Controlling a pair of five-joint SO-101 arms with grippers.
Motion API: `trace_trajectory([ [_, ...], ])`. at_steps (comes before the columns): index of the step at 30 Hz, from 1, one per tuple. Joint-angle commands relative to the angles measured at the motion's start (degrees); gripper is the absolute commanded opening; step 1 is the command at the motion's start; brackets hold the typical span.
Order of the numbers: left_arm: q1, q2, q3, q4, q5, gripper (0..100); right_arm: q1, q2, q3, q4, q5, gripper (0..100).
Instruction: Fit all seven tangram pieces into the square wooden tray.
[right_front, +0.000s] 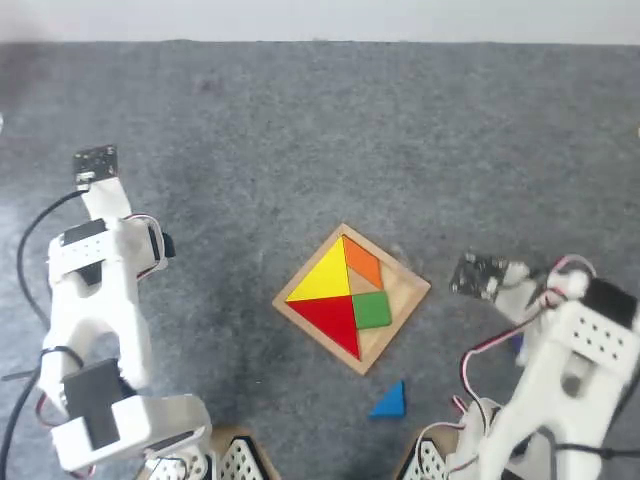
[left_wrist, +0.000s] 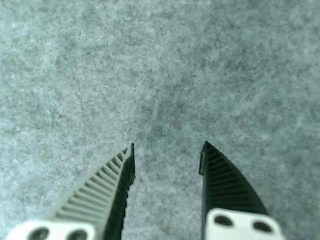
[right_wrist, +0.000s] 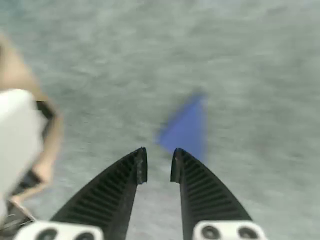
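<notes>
The wooden tray (right_front: 414, 288) sits near the middle of the grey surface (right_front: 230, 150), turned so that its corners point up, down and to the sides in the high view. Four pieces lie inside it: a big yellow triangle (right_front: 325, 278) and a big red triangle (right_front: 330, 318) fill the half nearer the left arm (right_front: 95, 300) and meet along one edge. An orange piece (right_front: 362, 262) sits by the upper corner and a green square (right_front: 372, 310) lies below it, touching the red triangle. Bare wood shows along the tray's side towards the right arm (right_front: 570, 350).

A blue triangle (right_front: 390, 400) lies flat on the surface outside the tray, near its lower corner but not touching it, between the tray and the base of the right arm.

The left end effector (left_wrist: 168, 147) hangs over bare grey surface, well apart from the tray, with its jaws spread wide and nothing between them.

The right end effector (right_wrist: 158, 152) has its jaws parted by a narrow gap and grips nothing. Another, purple-blue triangle (right_wrist: 187, 127) shows blurred just beyond its tips
</notes>
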Motion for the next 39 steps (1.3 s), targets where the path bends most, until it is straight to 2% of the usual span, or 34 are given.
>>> trace_trajectory([
  [1, 0.5, -2.1, -0.4, 0.1, 0.3, 21, 2.6, -2.4, 7.2, -5.8, -1.5, 9.9],
  [7, 0.4, -1.8, -0.3, -0.7, 0.4, 21, 2.6, -5.0, 9.3, -6.8, -2.6, 21.7],
  [12, 0.3, -1.8, -0.3, -0.7, 0.4, 21, 5.7, -8.0, 9.0, -8.5, 4.4, 23.9],
  [18, 0.3, -1.8, -0.3, -0.7, 0.4, 21, 10.4, -9.6, 17.9, -18.7, 15.5, 23.9],
  [23, 0.3, -1.8, -0.3, -0.7, 0.5, 21, 10.4, -9.6, 23.5, -26.9, 16.0, 23.9],
  [35, 0.3, -1.8, -0.3, -0.4, 0.5, 21, 10.2, -9.1, 25.1, -31.8, 15.8, 23.8],
  [39, 0.3, -1.8, -0.3, -0.4, 0.5, 21, 7.0, -9.1, 27.6, -33.6, 15.5, 23.8],
])
